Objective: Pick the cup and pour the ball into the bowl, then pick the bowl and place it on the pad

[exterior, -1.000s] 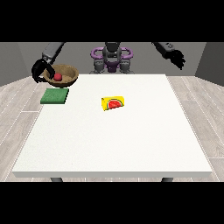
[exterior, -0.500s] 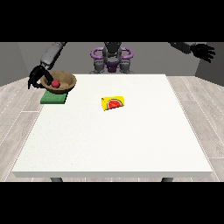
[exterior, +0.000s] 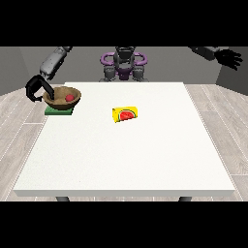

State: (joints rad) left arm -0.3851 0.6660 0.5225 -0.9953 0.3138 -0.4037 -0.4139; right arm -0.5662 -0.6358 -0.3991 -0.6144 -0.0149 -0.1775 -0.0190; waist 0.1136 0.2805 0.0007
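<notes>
A brown bowl [exterior: 62,96] with a red ball [exterior: 70,97] inside rests on the green pad [exterior: 58,111] at the table's far left. The black hand at the view's left [exterior: 34,89] is curled against the bowl's left rim, with a finger reaching onto the rim. A yellow cup [exterior: 126,115] with a watermelon picture lies on its side near the table's middle, with no hand near it. The hand at the view's right [exterior: 228,58] hangs high in the air beyond the table's right edge, fingers spread, holding nothing.
The white table [exterior: 126,160] spreads wide in front of the cup. The robot's body [exterior: 124,65] stands behind the far edge. Wooden floor surrounds the table.
The bowl with the ball has come down onto the green pad, with the hand at the view's left following it. The hand at the view's right has swung up and outward.
</notes>
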